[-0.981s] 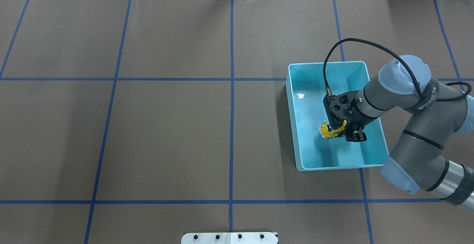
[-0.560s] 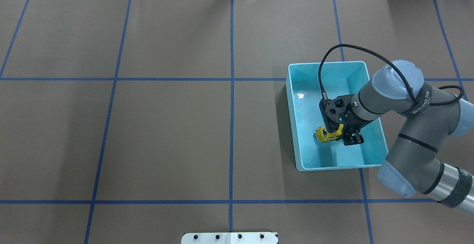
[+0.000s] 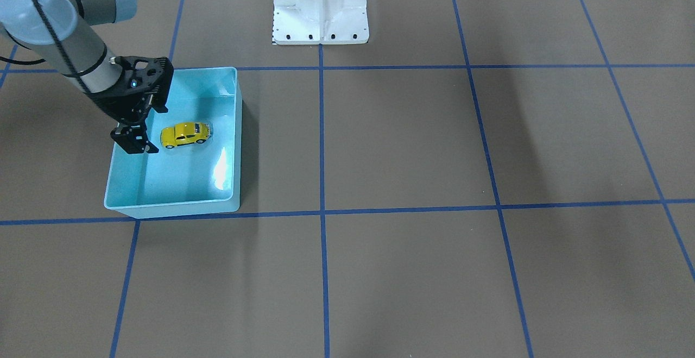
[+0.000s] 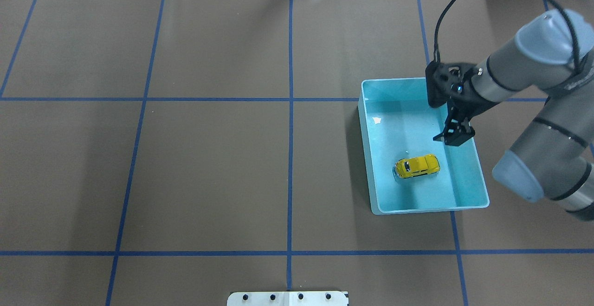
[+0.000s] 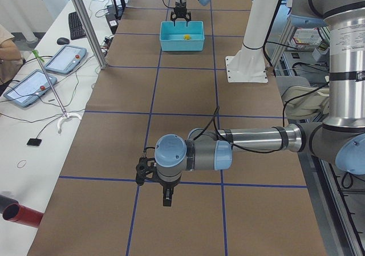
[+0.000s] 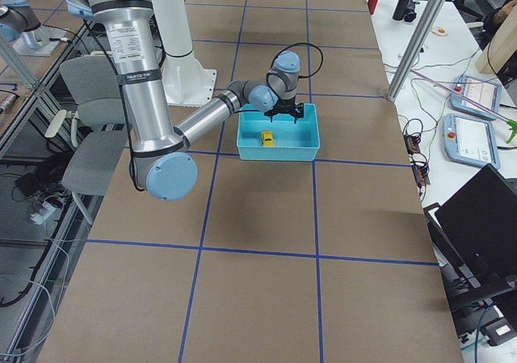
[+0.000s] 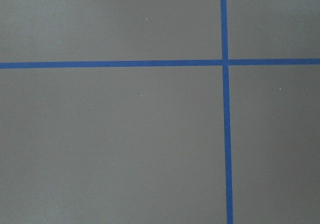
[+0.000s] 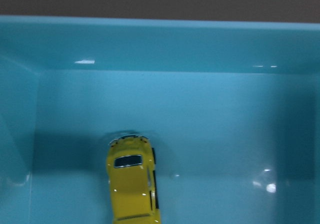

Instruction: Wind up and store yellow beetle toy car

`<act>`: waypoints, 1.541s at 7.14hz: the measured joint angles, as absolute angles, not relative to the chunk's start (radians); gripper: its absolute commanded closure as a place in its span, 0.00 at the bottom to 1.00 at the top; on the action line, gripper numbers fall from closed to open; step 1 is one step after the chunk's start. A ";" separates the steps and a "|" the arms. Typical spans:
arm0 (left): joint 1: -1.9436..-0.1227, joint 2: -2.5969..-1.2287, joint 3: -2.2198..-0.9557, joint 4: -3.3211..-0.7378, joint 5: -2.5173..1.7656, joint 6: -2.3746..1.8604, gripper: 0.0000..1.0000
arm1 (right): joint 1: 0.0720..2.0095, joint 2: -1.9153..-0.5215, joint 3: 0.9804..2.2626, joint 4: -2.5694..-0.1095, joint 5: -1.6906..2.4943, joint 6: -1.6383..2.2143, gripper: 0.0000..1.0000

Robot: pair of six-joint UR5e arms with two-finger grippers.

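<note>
The yellow beetle toy car (image 4: 416, 166) stands on its wheels on the floor of the light blue bin (image 4: 366, 157), free of any grip. It also shows in the front view (image 3: 185, 134) and in the right wrist view (image 8: 131, 184). My right gripper (image 4: 454, 136) is open and empty, raised over the bin's right side, apart from the car; it also shows in the front view (image 3: 133, 140). My left gripper (image 5: 165, 198) hangs over bare table far from the bin; it is open.
A white mount base (image 3: 320, 5) stands at the robot's edge of the table. Blue tape lines (image 7: 224, 134) cross the brown table cover. A small white glint of light shows in the bin. Tablets (image 5: 63, 59) lie on a side table.
My right gripper has let go of the car, risen and moved back toward the bin's far right corner. The car stays on the bin floor.
</note>
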State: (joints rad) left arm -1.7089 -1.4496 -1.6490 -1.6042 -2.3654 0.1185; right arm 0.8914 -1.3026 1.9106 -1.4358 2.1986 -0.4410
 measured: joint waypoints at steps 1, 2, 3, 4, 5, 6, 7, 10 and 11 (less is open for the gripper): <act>-1.709 -1.450 -1.649 -1.604 -2.365 0.118 0.00 | 0.966 -1.262 1.907 -1.475 2.223 -0.256 0.00; -1.709 -1.450 -1.649 -1.604 -2.365 0.118 0.00 | 1.030 -1.243 1.888 -1.496 2.221 -0.054 0.00; -1.709 -1.450 -1.649 -1.605 -2.365 0.118 0.00 | 1.106 -1.237 1.835 -1.513 2.212 0.101 0.00; -1.709 -1.450 -1.649 -1.605 -2.365 0.118 0.00 | 1.186 -1.241 1.762 -1.534 2.210 0.179 0.00; -1.708 -1.450 -1.649 -1.605 -2.365 0.118 0.00 | 1.257 -1.254 1.700 -1.556 2.213 0.210 0.00; -1.708 -1.450 -1.649 -1.605 -2.365 0.118 0.00 | 1.323 -1.284 1.660 -1.579 2.229 0.222 0.00; -1.708 -1.451 -1.649 -1.605 -2.365 0.118 0.00 | 1.390 -1.336 1.637 -1.595 2.264 0.226 0.00; -1.708 -1.451 -1.649 -1.605 -2.365 0.118 0.00 | 1.523 -1.475 1.627 -1.597 2.346 0.230 0.00; -1.707 -1.451 -1.649 -1.605 -2.365 0.118 0.00 | 1.532 -1.486 1.623 -1.596 2.348 0.234 0.00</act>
State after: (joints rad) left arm -1.7074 -1.4512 -1.6491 -1.6045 -2.3651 0.1181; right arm 1.5323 -1.4858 1.6231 -1.5957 2.3483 0.2335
